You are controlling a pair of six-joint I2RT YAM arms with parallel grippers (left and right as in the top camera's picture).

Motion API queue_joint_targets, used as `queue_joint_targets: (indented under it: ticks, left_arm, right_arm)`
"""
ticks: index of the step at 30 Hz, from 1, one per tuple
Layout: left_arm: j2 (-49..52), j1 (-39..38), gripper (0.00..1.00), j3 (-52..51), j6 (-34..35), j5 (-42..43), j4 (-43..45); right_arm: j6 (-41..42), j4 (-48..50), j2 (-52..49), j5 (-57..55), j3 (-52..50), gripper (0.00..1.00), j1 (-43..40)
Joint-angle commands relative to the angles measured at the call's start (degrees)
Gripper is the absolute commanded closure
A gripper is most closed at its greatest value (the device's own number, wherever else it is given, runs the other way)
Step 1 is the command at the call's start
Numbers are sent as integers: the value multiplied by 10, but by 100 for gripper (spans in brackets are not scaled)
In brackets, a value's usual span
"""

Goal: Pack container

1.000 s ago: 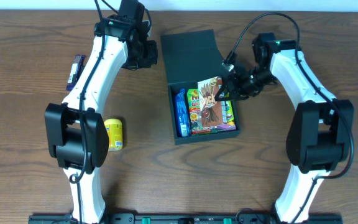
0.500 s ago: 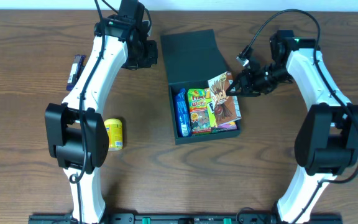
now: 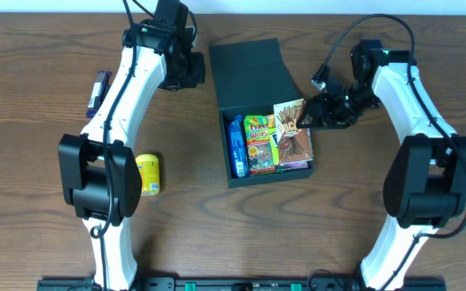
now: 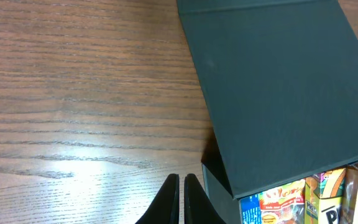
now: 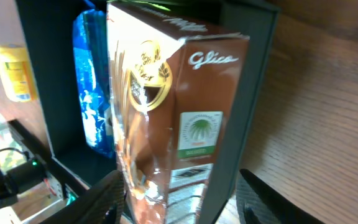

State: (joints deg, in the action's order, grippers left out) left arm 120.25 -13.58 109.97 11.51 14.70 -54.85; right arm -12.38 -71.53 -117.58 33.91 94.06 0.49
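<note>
Shifted rightward overhead, the brown glossy cardboard snack box [image 3: 292,133] tilts at the right wall of the dark teal-green matte cardboard container [image 3: 249,73], mid-table. Left wrist: left gripper [image 4: 181,198] narrow, empty. Right wrist: right gripper [image 5: 182,202] opens, letting go of the box inside the container against that wall.

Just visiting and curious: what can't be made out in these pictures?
Overhead: print on the dark wrapper is too small to read.
Left wrist: the container lid and bottom edge cut off its snacks.
Right wrist: the brown snack box hides most of the container.
</note>
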Motion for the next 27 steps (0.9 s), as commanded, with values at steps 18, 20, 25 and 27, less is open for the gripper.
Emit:
queue_joint_targets:
  ticks: [18,20,25,27]
  left_arm:
    - [8,-3,94,7,-12,-1,-37]
    - [8,-6,94,7,-12,-1,-47]
    - [8,-8,94,-45,13,5,-45]
    - [8,-8,95,-73,14,30,-33]
  right_arm:
    - [76,12,19,-116,115,94,-3]
    - [92,12,19,-136,117,98,-3]
    - [92,-10,18,-142,76,98,2]
    - [92,-17,18,-136,43,98,4]
